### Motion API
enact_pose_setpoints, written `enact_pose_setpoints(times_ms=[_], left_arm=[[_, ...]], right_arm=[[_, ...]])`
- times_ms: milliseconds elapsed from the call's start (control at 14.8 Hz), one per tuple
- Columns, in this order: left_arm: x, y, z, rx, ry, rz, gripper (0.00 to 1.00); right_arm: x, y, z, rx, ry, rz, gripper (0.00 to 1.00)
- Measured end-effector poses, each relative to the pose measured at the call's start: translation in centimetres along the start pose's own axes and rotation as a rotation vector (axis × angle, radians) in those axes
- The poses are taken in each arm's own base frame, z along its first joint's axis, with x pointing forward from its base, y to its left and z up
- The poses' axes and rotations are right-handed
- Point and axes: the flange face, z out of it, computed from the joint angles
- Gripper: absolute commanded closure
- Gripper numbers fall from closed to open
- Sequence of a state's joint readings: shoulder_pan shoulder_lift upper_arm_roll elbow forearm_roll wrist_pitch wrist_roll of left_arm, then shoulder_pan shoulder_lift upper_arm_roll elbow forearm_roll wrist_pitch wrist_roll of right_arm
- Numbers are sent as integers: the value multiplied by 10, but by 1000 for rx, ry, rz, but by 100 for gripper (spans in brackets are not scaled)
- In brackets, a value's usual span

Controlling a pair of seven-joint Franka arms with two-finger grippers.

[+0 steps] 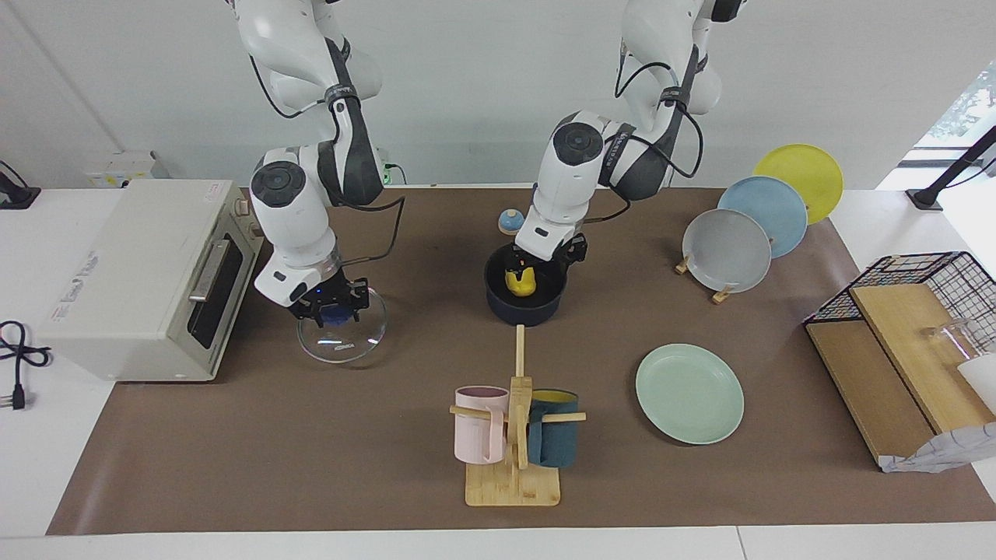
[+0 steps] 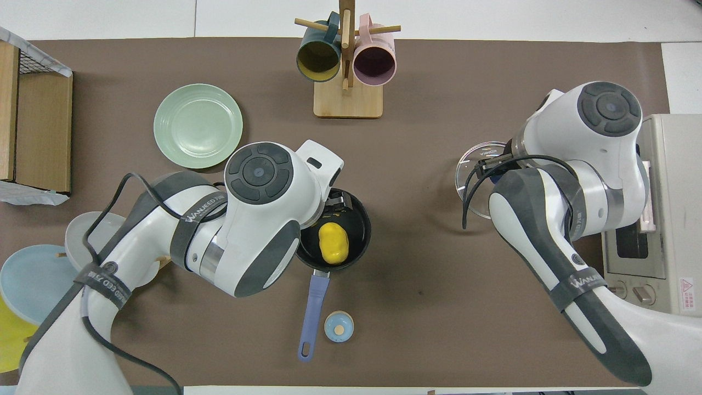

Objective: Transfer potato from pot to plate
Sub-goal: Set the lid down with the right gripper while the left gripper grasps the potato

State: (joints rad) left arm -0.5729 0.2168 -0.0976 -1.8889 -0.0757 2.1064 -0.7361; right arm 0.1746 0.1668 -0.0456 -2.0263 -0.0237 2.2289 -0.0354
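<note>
The yellow potato (image 1: 520, 284) lies in the navy pot (image 1: 537, 309) at mid-table, on the side of its black inside nearer the robots (image 2: 333, 243). The pot's blue handle (image 2: 311, 314) points toward the robots. My left gripper (image 1: 522, 271) hovers over the pot, open. In the overhead view no finger touches the potato. The mint-green plate (image 1: 689, 393) lies bare, farther from the robots and toward the left arm's end (image 2: 198, 125). My right gripper (image 1: 328, 307) is down at the blue knob of a glass lid (image 1: 346, 338).
A wooden mug rack (image 1: 513, 474) with a pink and a teal mug stands farther out than the pot. Grey, blue and yellow plates (image 1: 727, 249) lean in a stand. A toaster oven (image 1: 140, 272) stands beside the lid, a small blue round thing (image 2: 338, 326) by the handle, and a wire basket (image 1: 918, 311) at the left arm's end.
</note>
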Motion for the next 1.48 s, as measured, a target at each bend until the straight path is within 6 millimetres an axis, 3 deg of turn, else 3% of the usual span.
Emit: enact_pose_setpoints(times_ms=[202, 539, 607, 742, 944, 1079, 1146, 1213, 1281, 1483], left_arm=[[-14, 4, 22, 13, -12, 22, 0], [-31, 9, 37, 34, -32, 43, 0], [-35, 11, 40, 36, -33, 43, 0], [-41, 15, 47, 29, -24, 42, 0], [-50, 17, 59, 30, -23, 37, 0], [-50, 18, 67, 30, -24, 37, 1], [-49, 18, 70, 31, -25, 37, 22], [-49, 18, 72, 31, -25, 36, 70], [-49, 18, 73, 32, -26, 36, 100], [-47, 16, 72, 32, -25, 31, 100]], right_arm=[[-16, 5, 19, 2, -14, 4, 87], [-37, 23, 35, 2, -5, -7, 80], [-41, 27, 40, 1, 6, -10, 68], [-51, 31, 48, 0, 15, -11, 0], [-53, 31, 47, 0, 22, -12, 0], [-47, 31, 34, -1, 31, -13, 0], [-40, 30, 21, -1, 25, -16, 0], [-31, 28, 1, 0, 21, -22, 0], [-20, 25, -23, 0, 17, -28, 0], [-1, 28, -96, 1, -13, -22, 0]])
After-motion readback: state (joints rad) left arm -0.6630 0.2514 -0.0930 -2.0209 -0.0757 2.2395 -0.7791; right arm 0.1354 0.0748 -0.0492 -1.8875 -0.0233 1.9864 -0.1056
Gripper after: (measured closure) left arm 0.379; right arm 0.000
